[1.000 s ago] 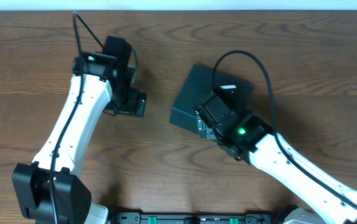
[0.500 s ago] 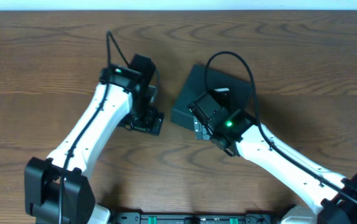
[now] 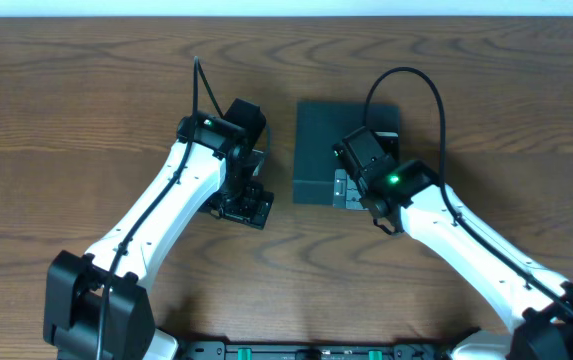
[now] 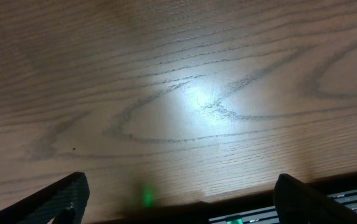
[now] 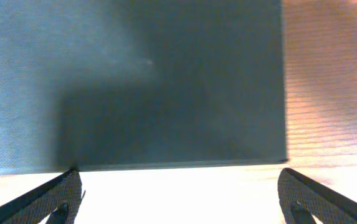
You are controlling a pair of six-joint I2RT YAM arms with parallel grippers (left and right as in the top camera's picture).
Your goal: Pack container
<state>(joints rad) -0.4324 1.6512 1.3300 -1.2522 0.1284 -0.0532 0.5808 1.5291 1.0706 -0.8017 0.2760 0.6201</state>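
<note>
The container (image 3: 321,140) is a dark teal-black box lying flat and square to the table, its lid down. My right gripper (image 3: 345,189) hangs over the box's near edge with its jaws wide and nothing between them. In the right wrist view the container (image 5: 166,81) fills the upper frame, and the right gripper (image 5: 178,199) is open just short of its edge. My left gripper (image 3: 245,206) hangs above the table to the left of the box, apart from it. The left wrist view shows the left gripper (image 4: 181,202) open over bare wood.
The brown wooden table (image 3: 86,80) stretches around both arms. A black rail (image 3: 316,350) runs along its front edge. The right arm's black cable (image 3: 431,90) loops above the box's right side.
The box has turned from tilted to square with the table. The right gripper moved with it. The left arm has swung right and nearer the box. Both grippers stay open.
</note>
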